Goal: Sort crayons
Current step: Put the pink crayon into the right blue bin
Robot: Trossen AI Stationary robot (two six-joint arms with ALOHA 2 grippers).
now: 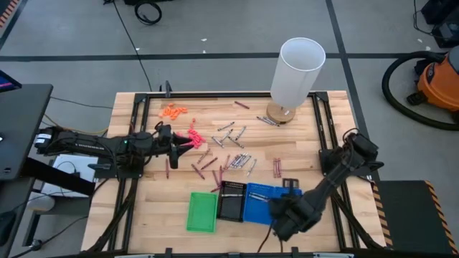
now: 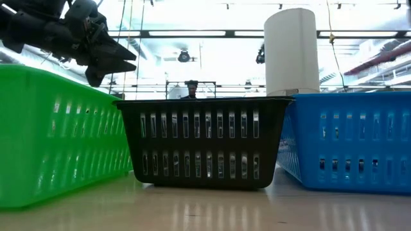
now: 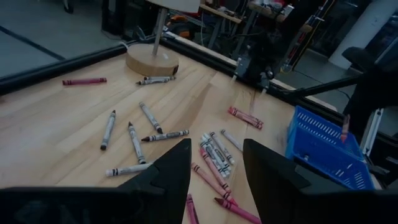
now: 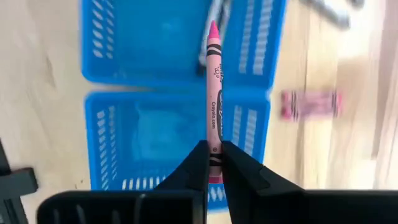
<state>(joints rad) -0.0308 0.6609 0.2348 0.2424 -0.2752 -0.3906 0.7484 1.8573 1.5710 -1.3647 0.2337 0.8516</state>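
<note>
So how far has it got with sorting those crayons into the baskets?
Barely begun, by the look of it. Little looks done: no sorted crayons are visible in the green basket, and only a few in the black basket and blue basket. In hand: the right gripper pinches a pink crayon above the blue basket. Left: most crayons lie scattered on the table, where the open left gripper hovers.

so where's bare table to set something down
Bare wood lies beside the green basket toward the left arm, and between the lamp base and the orange bits. The middle is crowded with crayons.
</note>
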